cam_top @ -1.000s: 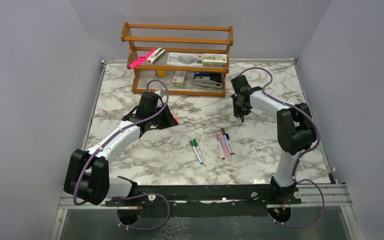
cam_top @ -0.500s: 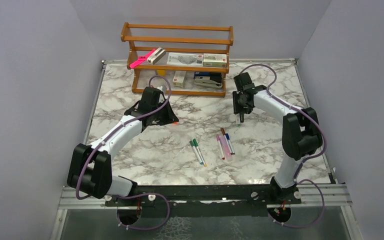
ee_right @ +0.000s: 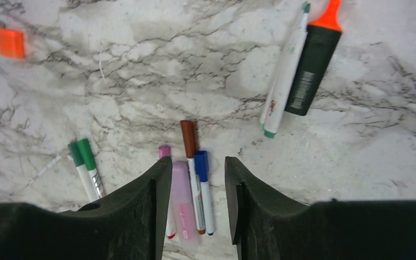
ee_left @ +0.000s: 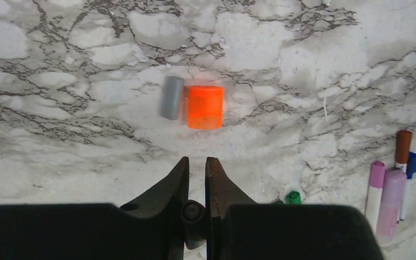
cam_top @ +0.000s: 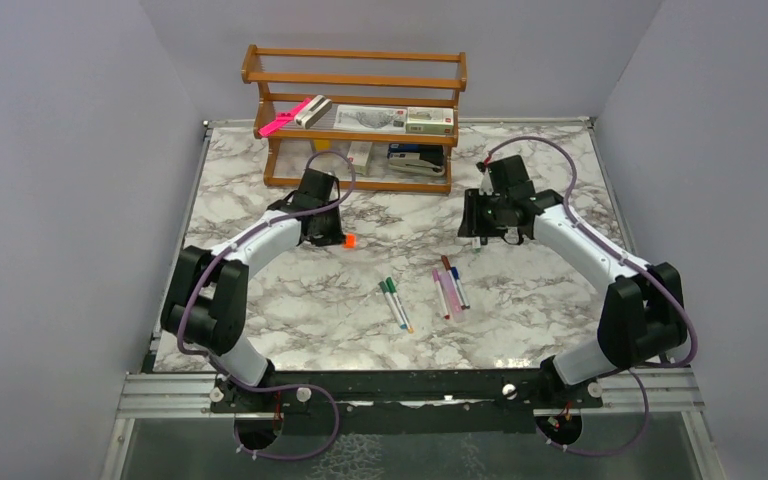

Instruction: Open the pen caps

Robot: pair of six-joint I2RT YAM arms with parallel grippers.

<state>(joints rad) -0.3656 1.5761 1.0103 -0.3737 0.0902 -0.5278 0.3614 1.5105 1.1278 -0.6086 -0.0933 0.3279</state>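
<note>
Your right gripper [ee_right: 194,160] hung over the marble table [ee_right: 141,65] with its jaws apart and empty, and the black highlighter [ee_right: 310,67] lay uncapped ahead to its right. Your left gripper [ee_left: 196,160] was closed on nothing. The orange cap [ee_left: 205,106] lay just ahead of its tips, stubby and bright, beside a small grey piece [ee_left: 171,97].

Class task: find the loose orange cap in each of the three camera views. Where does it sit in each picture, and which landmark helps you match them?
Top external: the orange cap lies left of centre.
Left wrist: it sits near the middle, slightly above centre.
Right wrist: it is in the far upper left corner.
Shared landmark: the brown-capped marker in the pen cluster, seen at the right edge of the left wrist view and centrally in the right wrist view.
</note>
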